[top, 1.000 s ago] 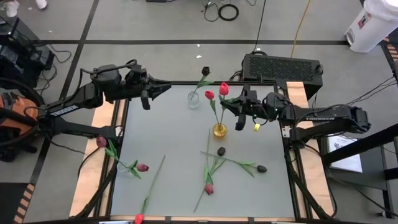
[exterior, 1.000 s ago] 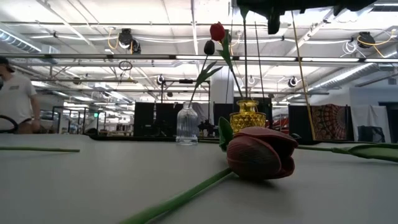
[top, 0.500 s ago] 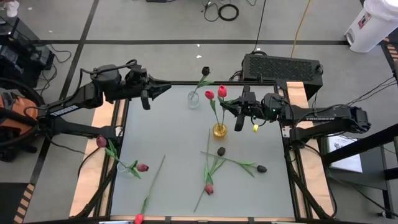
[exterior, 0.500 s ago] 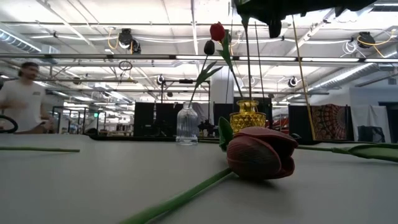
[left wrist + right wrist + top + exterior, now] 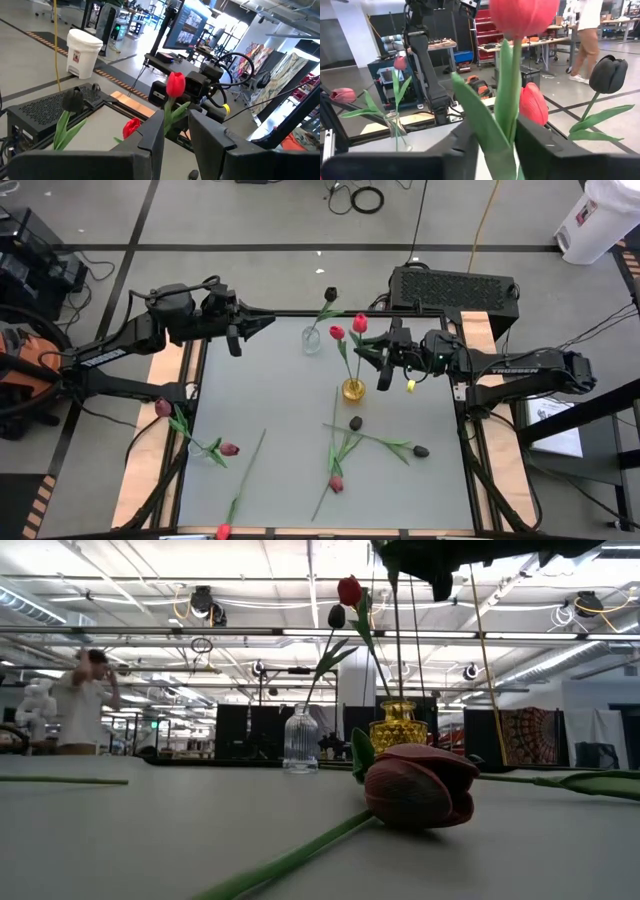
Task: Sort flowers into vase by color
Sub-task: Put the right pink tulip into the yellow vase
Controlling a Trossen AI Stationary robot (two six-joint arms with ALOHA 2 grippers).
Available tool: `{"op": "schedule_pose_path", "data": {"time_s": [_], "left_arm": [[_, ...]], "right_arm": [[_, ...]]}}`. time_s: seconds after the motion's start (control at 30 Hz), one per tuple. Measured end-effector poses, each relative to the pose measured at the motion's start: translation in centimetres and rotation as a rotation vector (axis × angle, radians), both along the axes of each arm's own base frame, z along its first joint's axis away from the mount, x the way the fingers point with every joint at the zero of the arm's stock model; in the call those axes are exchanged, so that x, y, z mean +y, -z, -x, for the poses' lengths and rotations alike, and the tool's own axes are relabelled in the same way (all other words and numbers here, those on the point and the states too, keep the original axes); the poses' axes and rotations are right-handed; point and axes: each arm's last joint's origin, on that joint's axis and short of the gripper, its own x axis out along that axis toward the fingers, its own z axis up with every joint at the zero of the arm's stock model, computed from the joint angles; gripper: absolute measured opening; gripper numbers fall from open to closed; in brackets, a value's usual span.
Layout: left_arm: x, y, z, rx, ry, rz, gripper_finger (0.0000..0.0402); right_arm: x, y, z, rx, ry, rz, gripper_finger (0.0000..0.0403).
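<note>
Two red tulips (image 5: 359, 323) stand with their stems in the amber vase (image 5: 353, 389) near the table's middle. My right gripper (image 5: 497, 135) comes level from the right, open, with one finger on each side of the taller tulip's stem (image 5: 512, 100), just under its head. A black tulip (image 5: 331, 295) stands in the clear vase (image 5: 312, 340) at the far middle. Another clear vase (image 5: 203, 448) at the left edge holds maroon tulips. My left gripper (image 5: 265, 322) hovers open and holds nothing over the far left corner. My right gripper has its two fingers (image 5: 465, 145) level on either side of the upright stem and leaf of the taller red tulip, below the head. Whether either finger touches the stem, I cannot tell. The stem's lower end is in the amber vase.
Loose flowers lie on the grey table: a maroon tulip (image 5: 336, 482) near the front middle, two black ones (image 5: 355, 423) (image 5: 421, 451) to the right, and a long-stemmed red one (image 5: 222, 530) at the near edge. In the low view, the maroon head (image 5: 418, 785) lies close.
</note>
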Motion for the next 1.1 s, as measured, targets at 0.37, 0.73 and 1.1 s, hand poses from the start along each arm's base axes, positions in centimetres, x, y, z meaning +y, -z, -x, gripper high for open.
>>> {"op": "schedule_pose_path", "data": {"time_s": [0.37,0.73,1.1], "left_arm": [[0.0,0.0,0.0,0.000,0.000,0.000,0.0095],[0.0,0.0,0.0,-0.001,0.000,0.004,0.0095],[0.0,0.0,0.0,-0.002,0.005,0.006,0.0095]], "right_arm": [[0.1,0.6,0.0,0.046,-0.007,-0.066,0.0191],[0.1,1.2,0.3,0.125,-0.008,-0.067,0.0218],[0.4,0.3,2.3,0.141,-0.004,-0.068,0.0219]]}}
